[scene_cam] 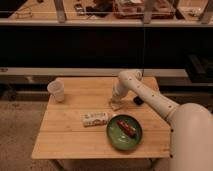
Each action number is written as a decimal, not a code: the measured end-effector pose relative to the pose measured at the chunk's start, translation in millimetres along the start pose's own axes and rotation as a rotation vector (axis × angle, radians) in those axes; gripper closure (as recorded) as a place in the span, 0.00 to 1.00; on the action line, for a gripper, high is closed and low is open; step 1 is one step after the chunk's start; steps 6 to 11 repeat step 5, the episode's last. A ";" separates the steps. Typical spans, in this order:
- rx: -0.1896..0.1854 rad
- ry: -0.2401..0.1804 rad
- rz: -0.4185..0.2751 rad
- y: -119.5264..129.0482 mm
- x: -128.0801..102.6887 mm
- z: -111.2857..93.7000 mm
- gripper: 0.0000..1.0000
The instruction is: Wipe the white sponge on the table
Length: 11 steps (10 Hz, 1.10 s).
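The light wooden table (pixel 70 137) fills the middle of the camera view. My arm reaches in from the lower right, and my gripper (pixel 116 101) is down at the tabletop just right of its centre. A small off-white block, the white sponge (pixel 118 105), shows directly under the gripper and lies on the wood. The gripper holds it. Most of the sponge is hidden by the gripper.
A translucent white cup (pixel 56 90) stands at the table's back left. A white printed packet (pixel 95 118) lies in front of the gripper. A green plate (pixel 117 140) holding a brown item (pixel 126 127) is at the front right. A black phone (pixel 138 101) lies behind the arm.
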<state>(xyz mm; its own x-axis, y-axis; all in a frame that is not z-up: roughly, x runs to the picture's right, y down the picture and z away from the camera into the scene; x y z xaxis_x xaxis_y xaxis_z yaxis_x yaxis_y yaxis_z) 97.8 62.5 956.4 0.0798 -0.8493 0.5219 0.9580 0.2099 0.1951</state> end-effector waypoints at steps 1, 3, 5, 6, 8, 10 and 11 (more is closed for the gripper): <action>-0.019 0.023 0.036 18.0 6.0 -7.8 1.00; -0.041 0.070 0.098 42.7 21.2 -21.5 1.00; -0.052 0.111 0.123 50.4 41.0 -29.9 1.00; -0.052 0.111 0.123 50.4 41.0 -29.9 1.00; -0.052 0.111 0.123 50.4 41.0 -29.9 1.00; -0.052 0.111 0.123 50.4 41.0 -29.9 1.00; -0.052 0.111 0.123 50.4 41.0 -29.9 1.00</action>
